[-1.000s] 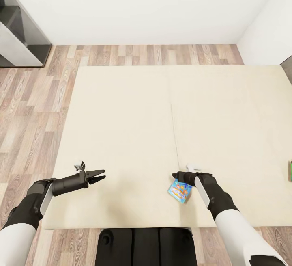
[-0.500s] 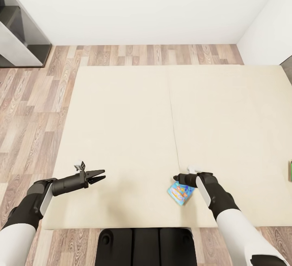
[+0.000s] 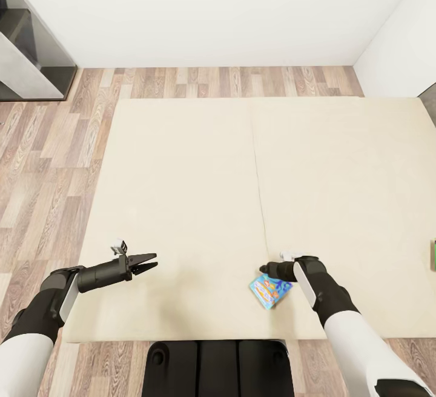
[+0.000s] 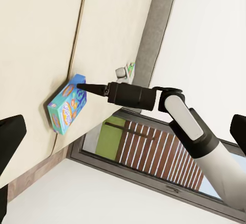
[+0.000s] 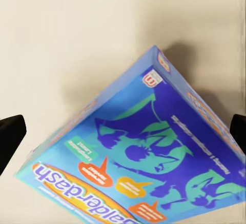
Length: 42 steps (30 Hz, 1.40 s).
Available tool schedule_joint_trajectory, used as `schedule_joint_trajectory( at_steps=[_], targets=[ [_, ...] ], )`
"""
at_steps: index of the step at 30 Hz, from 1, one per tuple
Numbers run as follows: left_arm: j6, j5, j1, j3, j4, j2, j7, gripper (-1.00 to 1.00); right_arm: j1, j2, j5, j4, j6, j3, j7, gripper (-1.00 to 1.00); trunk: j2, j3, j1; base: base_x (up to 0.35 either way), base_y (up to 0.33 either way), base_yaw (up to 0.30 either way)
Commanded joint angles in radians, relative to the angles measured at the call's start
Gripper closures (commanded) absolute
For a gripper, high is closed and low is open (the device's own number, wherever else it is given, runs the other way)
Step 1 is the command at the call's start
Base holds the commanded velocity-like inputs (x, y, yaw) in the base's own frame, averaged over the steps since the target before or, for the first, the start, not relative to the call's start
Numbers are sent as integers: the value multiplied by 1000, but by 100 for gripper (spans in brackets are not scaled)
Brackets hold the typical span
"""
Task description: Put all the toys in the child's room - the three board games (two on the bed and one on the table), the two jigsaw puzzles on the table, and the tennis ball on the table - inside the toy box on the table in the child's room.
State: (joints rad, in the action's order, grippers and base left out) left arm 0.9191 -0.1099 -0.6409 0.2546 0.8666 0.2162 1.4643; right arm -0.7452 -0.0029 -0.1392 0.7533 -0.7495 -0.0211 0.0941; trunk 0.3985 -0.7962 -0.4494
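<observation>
One blue game (image 3: 270,291) is being seen on the bed (image 3: 181,203), near its front edge, across the seam between the two beige pads. It is a flat card box with glossy print in turquoise, dark blue and orange; in the right wrist view (image 5: 148,167) one corner is tilting up off the pad. A second game (image 3: 433,254), green, is being shown only as a sliver at the bed's right edge. The right claw (image 3: 264,269) is being held just above the blue game, spread, with both finger tips at the wrist picture's sides and the box between them, ungripped. The left claw (image 3: 148,262) is being held over the left pad, spread and gripping nothing. The pads are matte and smooth; the floor (image 3: 42,160) is wood plank.
</observation>
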Motion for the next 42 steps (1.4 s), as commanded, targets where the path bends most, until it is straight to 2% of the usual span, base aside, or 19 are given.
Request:
schedule_joint_trajectory(
  at_steps=[1,9,15,42],
  targets=[
    [11,-1,0,0,0,0,3,-100,0,-2,-3,1,-7,-2,2,-100,1,-1,-1,0,0,0],
    [11,-1,0,0,0,0,3,-100,0,-23,-3,0,-44,-3,-4,-100,1,-1,-1,0,0,0],
    [11,-1,0,0,0,0,2,-100,0,-32,-3,-2,-50,-3,-44,-100,1,-1,-1,0,0,0],
    [11,-1,0,0,0,0,2,-100,1,-31,-2,-6,-89,1,-55,-100,1,-1,-1,0,0,0]
  ],
)
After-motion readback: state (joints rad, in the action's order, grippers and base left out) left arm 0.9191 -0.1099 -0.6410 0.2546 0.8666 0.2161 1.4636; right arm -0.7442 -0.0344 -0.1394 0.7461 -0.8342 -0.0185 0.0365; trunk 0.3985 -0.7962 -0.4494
